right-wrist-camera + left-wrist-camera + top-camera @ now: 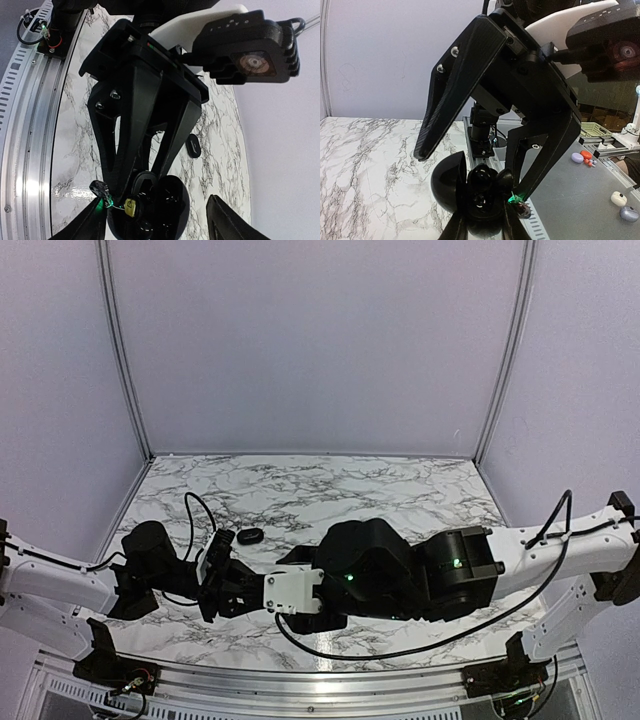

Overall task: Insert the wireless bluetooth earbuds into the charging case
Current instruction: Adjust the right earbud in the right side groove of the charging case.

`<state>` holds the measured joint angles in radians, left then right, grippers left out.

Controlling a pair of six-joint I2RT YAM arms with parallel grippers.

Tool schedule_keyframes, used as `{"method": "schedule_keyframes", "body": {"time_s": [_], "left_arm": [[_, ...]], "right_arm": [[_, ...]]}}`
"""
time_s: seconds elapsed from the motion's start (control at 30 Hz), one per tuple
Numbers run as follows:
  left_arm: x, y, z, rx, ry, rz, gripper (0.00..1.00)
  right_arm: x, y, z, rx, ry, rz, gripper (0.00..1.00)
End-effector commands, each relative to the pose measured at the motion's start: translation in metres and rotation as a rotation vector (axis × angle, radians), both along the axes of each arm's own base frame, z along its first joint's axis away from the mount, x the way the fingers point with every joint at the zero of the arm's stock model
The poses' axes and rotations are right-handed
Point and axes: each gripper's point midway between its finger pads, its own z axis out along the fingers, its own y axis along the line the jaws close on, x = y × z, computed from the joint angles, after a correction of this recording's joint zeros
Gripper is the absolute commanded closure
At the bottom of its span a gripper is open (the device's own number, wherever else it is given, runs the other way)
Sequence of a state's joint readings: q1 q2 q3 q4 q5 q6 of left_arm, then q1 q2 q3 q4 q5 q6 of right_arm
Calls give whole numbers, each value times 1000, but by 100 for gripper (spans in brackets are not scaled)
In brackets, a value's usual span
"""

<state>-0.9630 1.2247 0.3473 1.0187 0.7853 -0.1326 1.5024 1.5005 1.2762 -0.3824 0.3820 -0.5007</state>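
Left hand (pixel 486 222) grips charging case (pixel 480 197) above marble table (pixel 400 490), pale walls (pixel 300 340)

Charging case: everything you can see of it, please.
The charging case is a round, glossy black clamshell, plastic by its look, open, with its lid tilted up and a shiny recess showing inside. The left gripper has its jaws shut on it; the right gripper hangs over it, jaws open.

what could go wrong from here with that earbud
The earbud sits at one fingertip of the open right gripper, by the case rim, unclamped; it may drop onto the rail. The right fingers crowd the case held in the shut left gripper and may knock it loose.
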Motion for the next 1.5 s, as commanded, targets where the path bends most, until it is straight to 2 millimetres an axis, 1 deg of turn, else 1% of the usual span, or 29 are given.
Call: {"method": "schedule_keyframes", "body": {"time_s": [0.0, 0.13, 0.27, 0.4, 0.5, 0.7, 0.8, 0.97, 1.17, 1.37, 1.47], "left_arm": [[-3, -4, 16, -43, -30, -30, 100], [-3, -6, 15, -41, -35, -33, 100], [-5, -7, 16, -43, -41, -41, 100], [-6, -7, 15, -43, -42, -44, 100], [-7, -7, 15, -43, -41, -45, 100], [-8, -9, 13, -38, -44, -58, 100], [-9, -10, 12, -33, -42, -66, 100], [-8, -12, 15, -39, -49, -72, 100], [-9, -13, 15, -40, -52, -77, 100], [-12, -12, 16, -45, -60, -79, 100], [-13, -12, 16, -44, -61, -81, 100]], "right_arm": [[7, 10, 27, 89, -1, -13, 32], [6, 13, 29, 112, 27, 1, 32], [9, 16, 29, 123, 39, 0, 32], [14, 16, 35, 150, 55, 0, 32], [17, 16, 31, 144, 65, -6, 33], [14, 17, 38, 178, 83, 21, 33], [16, 15, 40, 188, 100, 23, 33], [24, 15, 46, 215, 109, 7, 34], [28, 18, 42, 212, 111, -8, 34], [30, 19, 50, 249, 154, 1, 34], [32, 19, 50, 260, 176, 4, 34]]}}
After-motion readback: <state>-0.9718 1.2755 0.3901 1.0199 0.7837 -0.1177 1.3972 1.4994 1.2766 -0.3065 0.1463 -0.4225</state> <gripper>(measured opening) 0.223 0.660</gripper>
